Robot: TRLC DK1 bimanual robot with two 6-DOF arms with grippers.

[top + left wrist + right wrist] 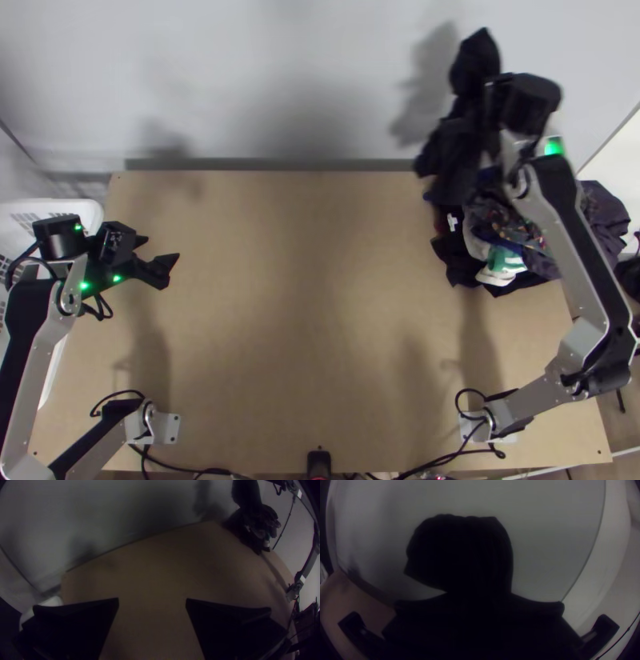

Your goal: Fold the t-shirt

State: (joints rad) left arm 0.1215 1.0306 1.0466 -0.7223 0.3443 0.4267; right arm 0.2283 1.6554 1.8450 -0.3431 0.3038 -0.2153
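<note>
T-shirt point(454, 152), presumably the dark garment, is pinched in the right hand point(478, 605) and hangs bunched over the clothes pile point(508, 260). The left hand point(152, 602), spread and without cloth, is over the desk point(304, 320), well apart from the pile. Folding appears unstarted; moving clear, spreading and every fold remain.

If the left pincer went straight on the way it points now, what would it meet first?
Probably the bare wooden tabletop: the left pincer, fingers apart, seems angled down toward it with nothing between, though its height is unclear.
</note>
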